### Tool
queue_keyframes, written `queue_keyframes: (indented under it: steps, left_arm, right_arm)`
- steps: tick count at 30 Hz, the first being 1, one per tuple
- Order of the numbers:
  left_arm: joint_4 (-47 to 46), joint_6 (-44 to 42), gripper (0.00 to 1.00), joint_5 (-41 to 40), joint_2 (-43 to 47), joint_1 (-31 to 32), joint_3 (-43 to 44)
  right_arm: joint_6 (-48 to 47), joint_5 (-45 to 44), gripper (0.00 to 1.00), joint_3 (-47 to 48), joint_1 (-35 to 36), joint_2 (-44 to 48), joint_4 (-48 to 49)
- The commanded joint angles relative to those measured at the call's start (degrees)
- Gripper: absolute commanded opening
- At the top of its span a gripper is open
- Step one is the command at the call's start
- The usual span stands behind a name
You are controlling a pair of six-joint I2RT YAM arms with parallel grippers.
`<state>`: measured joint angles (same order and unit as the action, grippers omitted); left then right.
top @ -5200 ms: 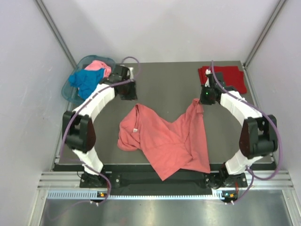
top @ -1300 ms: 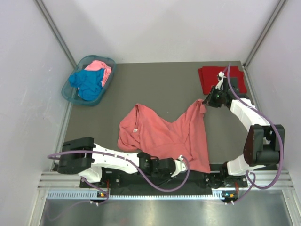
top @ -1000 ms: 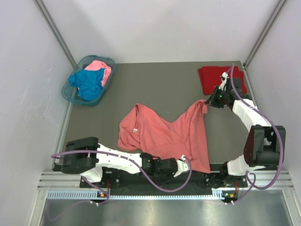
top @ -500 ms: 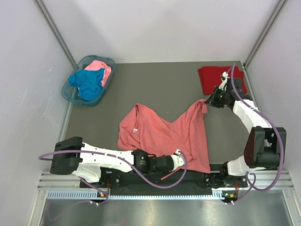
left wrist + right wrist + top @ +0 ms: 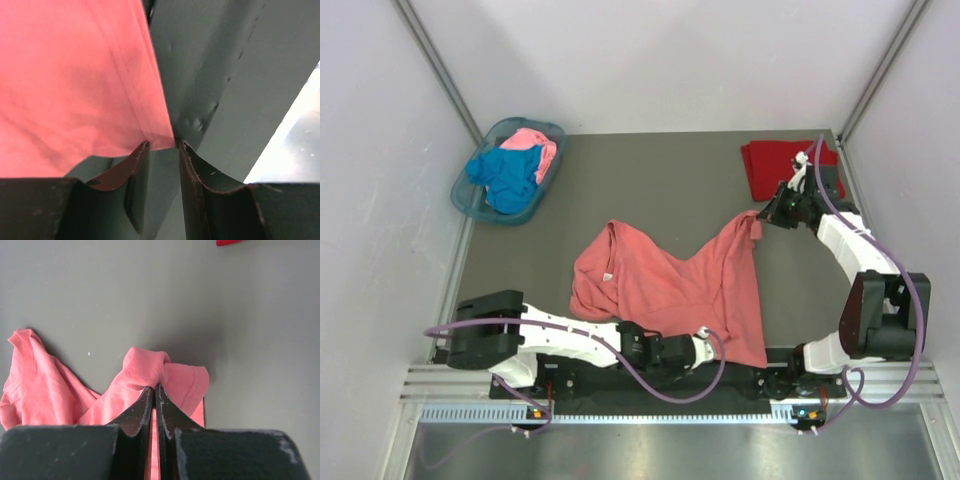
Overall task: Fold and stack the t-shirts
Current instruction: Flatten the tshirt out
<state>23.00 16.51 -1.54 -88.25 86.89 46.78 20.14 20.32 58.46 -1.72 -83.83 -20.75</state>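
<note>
Tabletop (image 5: 670, 180) bears salmon shirt (image 5: 660, 285), corner meeting left end effector (image 5: 163, 146).

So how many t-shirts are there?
4: salmon t-shirt mid-table, dark red t-shirt far right corner, blue t-shirt and pink t-shirt in the basket. Others may hide underneath.

Bright, even overhead light; soft shadow around salmon-coral t-shirt (image 5: 145, 367); blown-out glare lower right, left wrist view.
</note>
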Motion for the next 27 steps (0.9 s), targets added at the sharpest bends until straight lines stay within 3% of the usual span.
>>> queue_keyframes:
  steps: [1, 5, 10, 15, 19, 24, 27]
  left_arm:
    - [-3.8, -0.9, 0.35, 0.9, -2.4, -0.3, 0.2]
    - [-3.7, -0.7, 0.31, 1.2, -4.4, -0.4, 1.0]
    - [-1.7, -0.6, 0.0, 0.1, -4.8, -0.4, 2.5]
    - [2.7, 1.1, 0.0, -7.8, -0.2, -1.7, 4.2]
    - [10.2, 4.0, 0.0, -23.5, 5.4, -6.2, 7.8]
    - [20.3, 6.0, 0.0, -38.6, 13.4, -19.5, 18.7]
    - [17.8, 3.3, 0.0, -47.2, 17.7, -28.0, 24.4]
  right_arm:
    - [-0.4, 1.2, 0.0, -0.4, -1.2, 2.5, 2.8]
    - [-0.3, 1.5, 0.0, -0.4, -1.4, 2.4, 3.1]
    - [-0.2, 1.7, 0.0, -0.6, -1.5, 2.4, 3.4]
    - [-0.1, 2.0, 0.0, -0.9, -1.7, 2.4, 3.6]
    - [0.3, 0.2, 0.0, 0.2, -1.8, 2.7, 2.4]
    - [-0.2, -9.9, 0.0, 5.4, -2.6, 4.4, -7.1]
    - [-0.5, -13.2, 0.0, 10.8, -2.7, 6.8, -11.4]
